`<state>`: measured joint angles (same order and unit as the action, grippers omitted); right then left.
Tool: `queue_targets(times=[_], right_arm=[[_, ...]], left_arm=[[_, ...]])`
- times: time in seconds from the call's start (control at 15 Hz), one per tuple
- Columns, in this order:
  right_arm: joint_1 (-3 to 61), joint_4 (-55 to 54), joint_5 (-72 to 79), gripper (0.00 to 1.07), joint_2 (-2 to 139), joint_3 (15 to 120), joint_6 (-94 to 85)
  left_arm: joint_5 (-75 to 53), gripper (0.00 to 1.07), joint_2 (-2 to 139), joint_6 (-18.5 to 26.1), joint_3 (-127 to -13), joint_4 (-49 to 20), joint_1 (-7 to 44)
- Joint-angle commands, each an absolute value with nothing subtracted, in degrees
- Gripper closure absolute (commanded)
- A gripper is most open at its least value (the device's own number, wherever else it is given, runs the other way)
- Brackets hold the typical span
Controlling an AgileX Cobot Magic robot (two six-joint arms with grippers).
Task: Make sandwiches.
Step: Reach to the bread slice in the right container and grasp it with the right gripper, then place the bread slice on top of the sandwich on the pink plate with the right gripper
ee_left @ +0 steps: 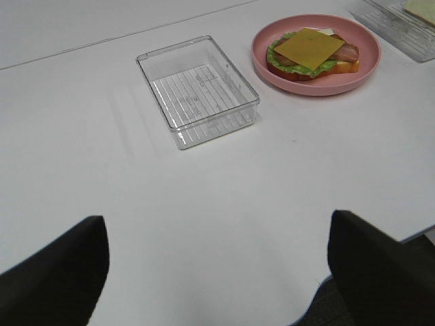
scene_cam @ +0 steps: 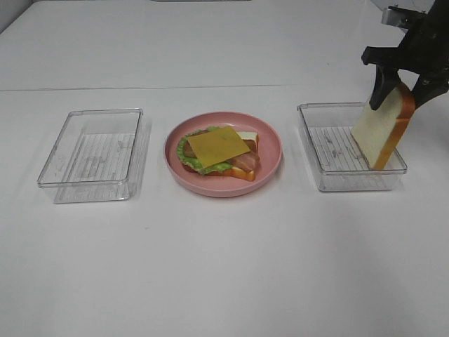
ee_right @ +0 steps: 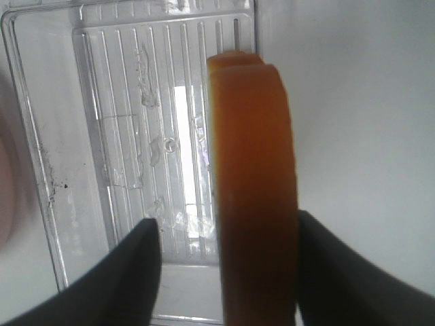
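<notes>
Pink plate (scene_cam: 270, 165); yellow cheese (scene_cam: 217, 146) over green lettuce (scene_cam: 188, 158) — white bread slice (scene_cam: 375, 130), orange-brown crust; black fingers (scene_cam: 382, 88).

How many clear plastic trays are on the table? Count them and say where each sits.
2. One clear tray sits left of the pink plate; the other tray sits right of it, with a bread slice standing in it. None appears hidden.

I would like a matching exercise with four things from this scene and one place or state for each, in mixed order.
Things:
1. cheese square
2. bread slice
3. left tray
4. pink plate

Places or states:
A. between the two trays
B. upright at the right tool
C. holds nothing
D. top of the stack

Pairs: 1-D, 2-B, 3-C, 4-A
</notes>
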<state>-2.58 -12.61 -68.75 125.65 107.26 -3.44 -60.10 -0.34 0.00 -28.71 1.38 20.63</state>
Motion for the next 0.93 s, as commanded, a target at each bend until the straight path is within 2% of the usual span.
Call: queue_targets(times=[0.07, 0.13, 0.53, 0.93], right_arm=[[-2.64, -12.26, -68.64, 0.84, 125.76, 107.03, -4.13], [-2.64, -12.09, -69.21, 1.07, 125.76, 107.03, -4.13], [-2.64, -13.29, -69.16, 1.07, 122.04, 107.09, -3.67], [-2.46, -27.90, -71.33, 1.07, 113.16, 106.74, -4.24]], left_arm=[[-59.59, 0.24, -1.66, 0.00, -28.59, 1.38, 20.80], [-59.59, 0.24, -1.66, 0.00, -28.59, 1.38, 20.80], [-59.59, 0.24, -1.66, 0.00, -28.59, 1.38, 20.80], [-59.59, 0.24, -1.66, 0.00, -28.59, 1.38, 20.80]])
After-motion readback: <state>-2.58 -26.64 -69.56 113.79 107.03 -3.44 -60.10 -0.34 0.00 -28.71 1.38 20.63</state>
